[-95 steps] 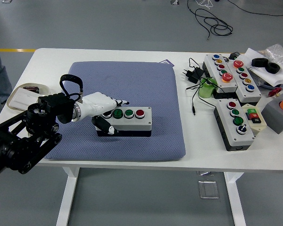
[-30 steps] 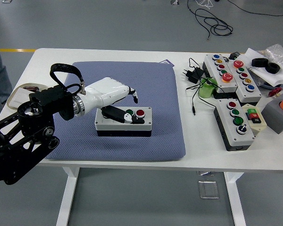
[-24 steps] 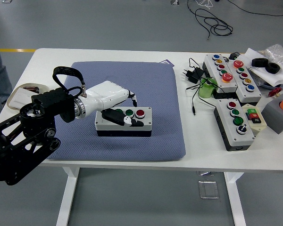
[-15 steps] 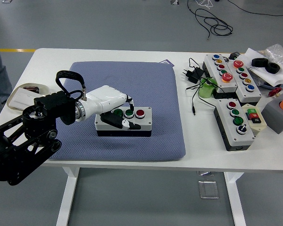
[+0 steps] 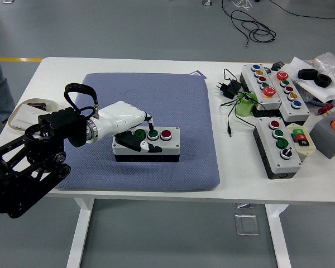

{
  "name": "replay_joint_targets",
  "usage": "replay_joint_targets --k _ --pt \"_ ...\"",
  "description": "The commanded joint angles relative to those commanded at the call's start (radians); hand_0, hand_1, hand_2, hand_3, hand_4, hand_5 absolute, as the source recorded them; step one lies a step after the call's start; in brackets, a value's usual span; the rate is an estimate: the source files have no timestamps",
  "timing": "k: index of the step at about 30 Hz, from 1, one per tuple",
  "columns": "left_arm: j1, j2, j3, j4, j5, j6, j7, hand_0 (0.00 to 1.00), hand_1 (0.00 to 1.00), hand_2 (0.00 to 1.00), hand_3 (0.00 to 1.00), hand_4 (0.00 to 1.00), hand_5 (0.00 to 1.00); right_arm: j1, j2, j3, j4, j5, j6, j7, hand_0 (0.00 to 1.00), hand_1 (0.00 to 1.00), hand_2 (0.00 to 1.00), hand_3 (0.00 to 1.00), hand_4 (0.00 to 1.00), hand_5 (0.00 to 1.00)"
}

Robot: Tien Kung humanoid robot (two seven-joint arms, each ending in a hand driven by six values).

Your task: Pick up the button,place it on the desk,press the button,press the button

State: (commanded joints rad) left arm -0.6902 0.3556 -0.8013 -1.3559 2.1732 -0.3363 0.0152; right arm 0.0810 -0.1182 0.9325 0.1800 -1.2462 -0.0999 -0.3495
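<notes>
Our left hand point(image 5: 128, 124), fingers curled and grasping nothing, rests over the button box point(image 5: 147, 144) on the blue mat point(image 5: 184, 106); its long axis runs nine-to-three, remaining buttons toward three o'clock.

Premises: a robotics laboratory or test workshop; grey sealed floor point(image 5: 128, 28) with a yellow marking line point(image 5: 11, 59) at the left, as used to bound work zones; loose black cables point(image 5: 251, 25) lie on the floor beyond the table. White height-adjustable table point(image 5: 156, 66) serves as the test bench; a blue-grey padded mat point(image 5: 151, 95) covers its middle. Several industrial push-button control boxes point(image 5: 271, 89) stand at the right, with red, green, blue and yellow buttons; a plug-in power adapter point(image 5: 228, 87) with trailing lead lies beside them; tape rolls point(image 5: 314, 76) and a plastic bag point(image 5: 330, 62) sit at the far right corner; a small white tray point(image 5: 28, 114) rests at the left edge.
</notes>
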Motion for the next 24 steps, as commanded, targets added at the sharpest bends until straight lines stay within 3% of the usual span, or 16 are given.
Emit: replay_joint_targets --k 15,24 --pt "0.001 0.004 0.002 -0.019 -0.004 -0.016 0.0 0.024 0.002 0.002 0.695 0.958 0.998 -0.001 0.0 -0.003 0.0 0.006 -0.001 0.001 0.652 0.468 0.617 0.564 0.305 0.224" --pt "-0.005 0.01 0.041 -0.014 0.006 -0.029 0.001 0.024 0.002 0.002 0.695 0.956 0.998 -0.004 0.0 -0.004 0.0 0.006 0.0 0.0 0.653 0.467 0.617 0.564 0.305 0.224"
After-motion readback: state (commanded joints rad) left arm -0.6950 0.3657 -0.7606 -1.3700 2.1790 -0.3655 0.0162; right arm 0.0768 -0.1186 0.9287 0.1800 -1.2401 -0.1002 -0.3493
